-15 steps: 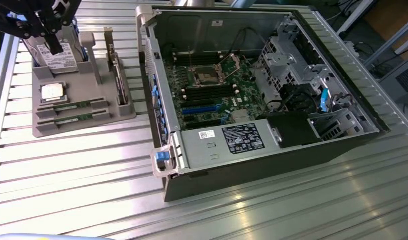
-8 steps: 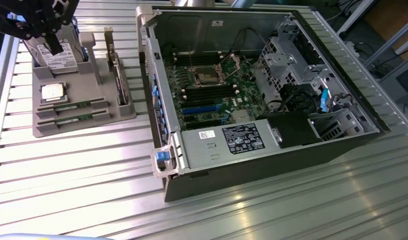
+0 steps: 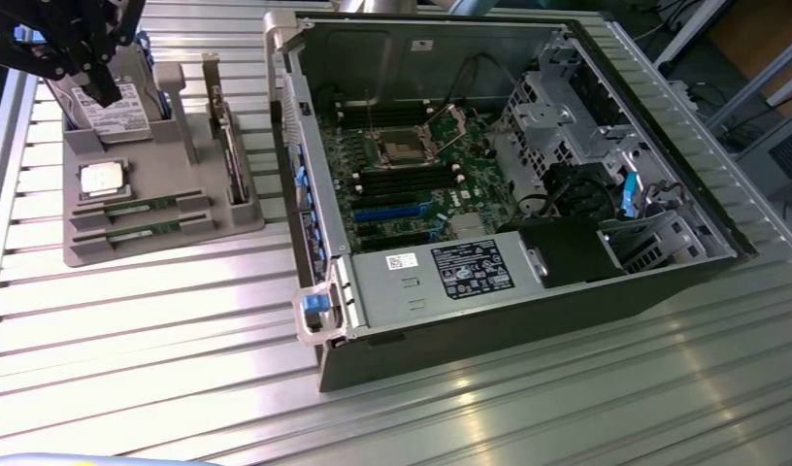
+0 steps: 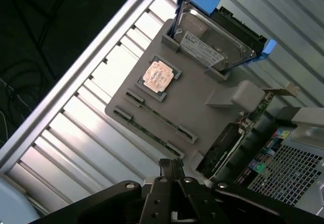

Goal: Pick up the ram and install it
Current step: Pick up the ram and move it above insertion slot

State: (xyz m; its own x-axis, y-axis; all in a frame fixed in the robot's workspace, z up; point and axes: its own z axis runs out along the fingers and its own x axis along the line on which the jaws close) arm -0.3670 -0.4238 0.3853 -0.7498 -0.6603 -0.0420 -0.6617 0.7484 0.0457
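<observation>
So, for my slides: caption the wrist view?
Shut gripper above grey tray holding two ram sticks, processor and hard drive.

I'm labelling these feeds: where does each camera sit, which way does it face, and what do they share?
Exterior view: high off the arm, looking down on the computer case and grey tray; the gripper shows.
Wrist view: on the wrist, looking down past the gripper at the tray.
Shared: tray, gripper, hard drive.

- A robotics lab or assembly workshop: the work surface is a ribbed aluminium-profile table (image 3: 176,320).
- An opened computer case (image 3: 410,340) lies on its side on the table, with its motherboard (image 3: 422,184) exposed.
- Near the table's far corner, at the exterior view's left, a grey fixture tray (image 3: 228,218) holds parts in slots: ram sticks (image 4: 161,117), a processor (image 4: 158,76) and a hard drive (image 4: 212,37).
</observation>
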